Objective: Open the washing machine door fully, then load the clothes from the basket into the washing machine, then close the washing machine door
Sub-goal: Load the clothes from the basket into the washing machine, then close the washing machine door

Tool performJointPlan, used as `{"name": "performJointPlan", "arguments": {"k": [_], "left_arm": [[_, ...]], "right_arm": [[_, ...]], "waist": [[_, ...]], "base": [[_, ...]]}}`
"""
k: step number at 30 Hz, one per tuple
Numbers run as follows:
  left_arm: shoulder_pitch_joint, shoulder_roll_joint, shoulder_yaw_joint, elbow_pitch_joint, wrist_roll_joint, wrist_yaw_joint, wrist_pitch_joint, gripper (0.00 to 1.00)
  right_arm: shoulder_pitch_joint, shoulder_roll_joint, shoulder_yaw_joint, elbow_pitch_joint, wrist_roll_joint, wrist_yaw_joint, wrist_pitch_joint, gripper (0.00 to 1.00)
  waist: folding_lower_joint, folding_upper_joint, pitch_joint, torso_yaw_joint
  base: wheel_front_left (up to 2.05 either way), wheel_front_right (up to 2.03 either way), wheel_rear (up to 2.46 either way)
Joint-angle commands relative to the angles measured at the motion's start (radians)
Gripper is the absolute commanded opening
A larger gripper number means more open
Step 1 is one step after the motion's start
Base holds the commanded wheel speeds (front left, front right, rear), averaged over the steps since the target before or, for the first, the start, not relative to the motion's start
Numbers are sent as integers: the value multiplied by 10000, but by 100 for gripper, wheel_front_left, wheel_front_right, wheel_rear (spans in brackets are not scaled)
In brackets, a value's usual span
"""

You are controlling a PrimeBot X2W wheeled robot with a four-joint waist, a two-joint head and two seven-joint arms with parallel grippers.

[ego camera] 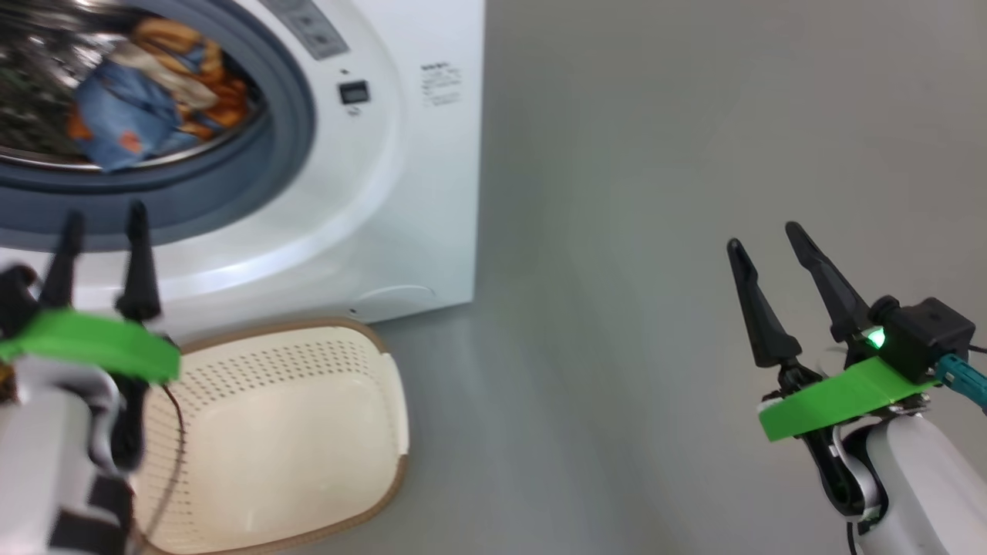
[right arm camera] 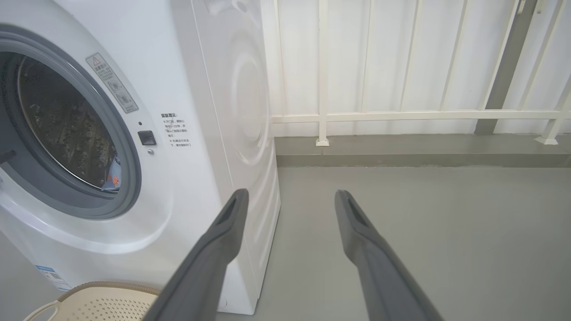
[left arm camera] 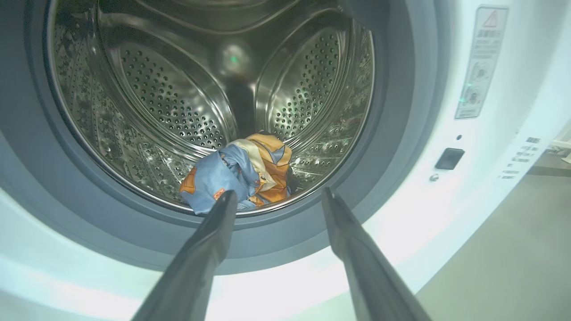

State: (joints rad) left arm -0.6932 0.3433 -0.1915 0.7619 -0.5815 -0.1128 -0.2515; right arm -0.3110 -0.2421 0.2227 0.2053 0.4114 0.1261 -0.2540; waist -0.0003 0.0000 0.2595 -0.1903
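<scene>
At the left, we note the left gripper [ego camera: 106, 217] with its two fingers spread apart and holding nothing, pointing toward the uncovered mouth of the washing machine [ego camera: 385, 193]. The clothes [left arm camera: 241, 176] lie bunched at the bottom of the steel drum [left arm camera: 178, 111], inside the grey gasket [ego camera: 285, 116] and farther in than the fingertips. The basket [ego camera: 393, 432] stands on the floor [ego camera: 617, 308] just in front of the machine, under the left gripper. To the right, well apart from the machine, the right gripper [ego camera: 762, 235] hangs over the floor with its fingers parted and nothing between them. We see a white railing [right arm camera: 401, 115] along the far wall.
</scene>
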Motion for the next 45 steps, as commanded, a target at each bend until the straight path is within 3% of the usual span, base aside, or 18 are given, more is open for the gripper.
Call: {"name": "performJointPlan", "arguments": {"k": [1,9,19,45], "left_arm": [[685,265,462,-920,118,228,-99,100],[2950,-271,877,-3083,440,690,-101,100],[4835,-627,1521,-4710,496,712,-102,100],[5483,-1132,1747,-4914,1085,491,-103,100]], "right_arm": [[244,-224,66,-189,-78,46,-78,100],[437,-521,-20,-240,-77,46,-78,100],[657,-575,28,-196,-36,46,-78,100],[851,-776,240,-122,22,46,-78,100]], "waist": [[3,0,-706,655],[3,0,-1014,1022],[3,0,-1370,1047],[3,0,-1746,1027]], "base": [[0,0,0],[0,0,0],[0,0,0],[0,0,0]]}}
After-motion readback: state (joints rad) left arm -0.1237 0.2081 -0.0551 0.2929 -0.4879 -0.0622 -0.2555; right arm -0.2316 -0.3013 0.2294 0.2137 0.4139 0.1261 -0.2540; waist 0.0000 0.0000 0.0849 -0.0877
